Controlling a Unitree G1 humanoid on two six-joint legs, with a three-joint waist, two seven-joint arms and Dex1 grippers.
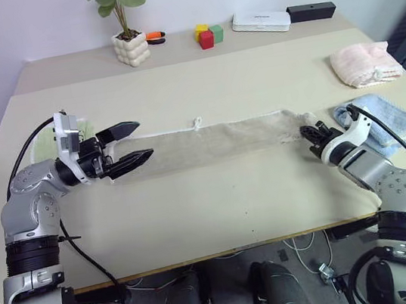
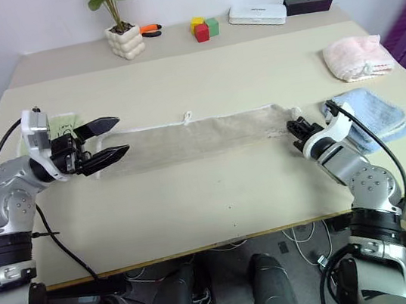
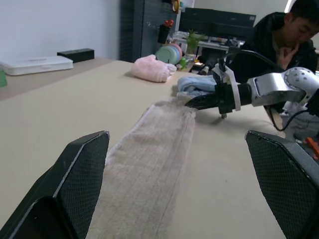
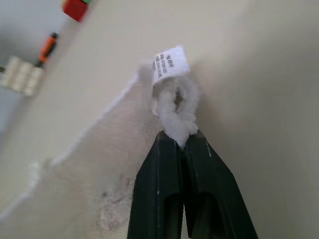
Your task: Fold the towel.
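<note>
Your right gripper (image 1: 310,134) is pinched fully shut on the towel (image 1: 217,141), gripping its near corner: in the right wrist view the white hem loop and care label (image 4: 170,64) bunch up just past the fingertips. It looks like only a thin tuft of hem is caught, though I can't see how deep the bite goes.

Your left gripper (image 1: 131,143) is wide open, holding nothing, hovering over the towel's opposite end with the cloth running straight out ahead between the fingers (image 3: 75,184).

The towel lies flat on the table (image 1: 197,214) as a long narrow strip stretched between your two grippers.

Handling: soft terry, light, limp, no stiffness. It'll sag and drape once lifted, and drag on the tabletop. Grippy pile, so slip is unlikely if you take a full fold of cloth, but a hem-only pinch may pull free. Take the left end at the corner, through both layers. The blue folded towel (image 1: 389,116) sits just beside your right gripper; don't snag it.
</note>
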